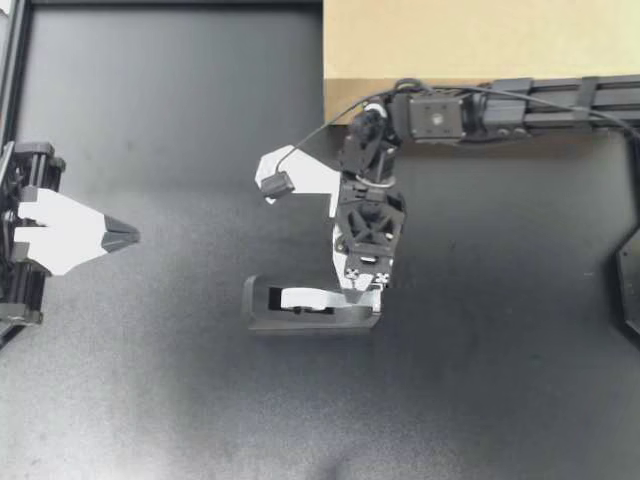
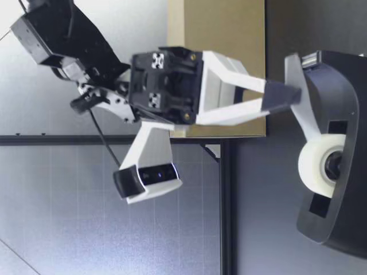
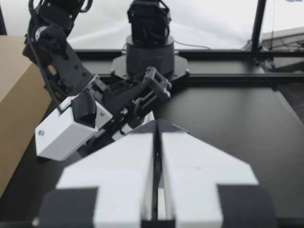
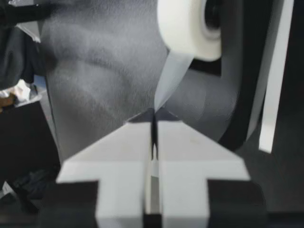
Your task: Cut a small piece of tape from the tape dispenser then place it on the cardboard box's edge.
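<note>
My right gripper (image 1: pixel 366 288) has its fingers pressed together, pinching the free end of a pale translucent tape strip (image 4: pixel 170 78). The strip runs straight from the fingertips to the white tape roll (image 4: pixel 186 26) just ahead, which is seated in the black plastic tape dispenser (image 1: pixel 262 303) on the dark table (image 1: pixel 180 120); the fingertips sit at one end of the dispenser. The brown cardboard box (image 1: pixel 470 40) lies well behind this gripper, beside its arm and apart from the strip. My left gripper (image 1: pixel 128 237) has its fingers closed flat against each other, well apart from the dispenser, with the right arm ahead of it.
</note>
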`<state>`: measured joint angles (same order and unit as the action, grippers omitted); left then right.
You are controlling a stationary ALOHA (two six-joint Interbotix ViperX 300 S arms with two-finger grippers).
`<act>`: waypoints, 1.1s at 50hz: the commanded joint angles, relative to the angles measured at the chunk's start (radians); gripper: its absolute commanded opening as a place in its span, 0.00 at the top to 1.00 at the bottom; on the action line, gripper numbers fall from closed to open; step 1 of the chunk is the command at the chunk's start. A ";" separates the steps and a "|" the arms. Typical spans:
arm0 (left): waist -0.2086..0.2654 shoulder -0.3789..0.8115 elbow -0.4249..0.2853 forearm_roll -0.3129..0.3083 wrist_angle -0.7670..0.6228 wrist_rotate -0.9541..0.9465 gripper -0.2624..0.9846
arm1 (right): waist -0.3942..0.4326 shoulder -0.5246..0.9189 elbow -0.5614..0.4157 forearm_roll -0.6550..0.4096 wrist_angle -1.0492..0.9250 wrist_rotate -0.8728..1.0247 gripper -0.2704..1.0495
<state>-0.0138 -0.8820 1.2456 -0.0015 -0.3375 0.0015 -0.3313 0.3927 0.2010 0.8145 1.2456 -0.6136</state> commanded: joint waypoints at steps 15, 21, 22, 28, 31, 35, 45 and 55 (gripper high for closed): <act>-0.002 0.005 -0.021 -0.002 -0.009 0.000 0.87 | -0.034 -0.127 0.115 -0.012 -0.021 0.009 0.86; -0.002 0.005 -0.023 -0.002 -0.009 -0.002 0.87 | -0.038 -0.143 0.140 -0.012 -0.025 0.006 0.86; -0.003 0.005 -0.021 -0.002 -0.009 -0.002 0.87 | -0.037 -0.144 0.146 -0.012 -0.025 0.003 0.86; -0.002 0.005 -0.023 -0.002 -0.009 -0.002 0.87 | -0.037 -0.152 0.164 -0.009 -0.025 0.002 0.86; -0.002 0.003 -0.023 -0.002 -0.008 -0.002 0.87 | -0.037 -0.155 0.169 -0.008 -0.025 0.002 0.86; -0.002 0.005 -0.023 -0.002 -0.009 -0.002 0.87 | -0.038 -0.155 0.175 -0.008 -0.028 0.000 0.86; -0.002 0.005 -0.025 -0.002 -0.009 -0.002 0.87 | -0.038 -0.140 0.199 -0.006 -0.052 0.000 0.86; -0.002 0.005 -0.025 -0.002 -0.009 -0.002 0.87 | -0.035 -0.112 0.244 -0.006 -0.138 -0.005 0.86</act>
<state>-0.0138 -0.8820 1.2441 -0.0015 -0.3375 0.0015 -0.3636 0.2853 0.4387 0.8115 1.1290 -0.6151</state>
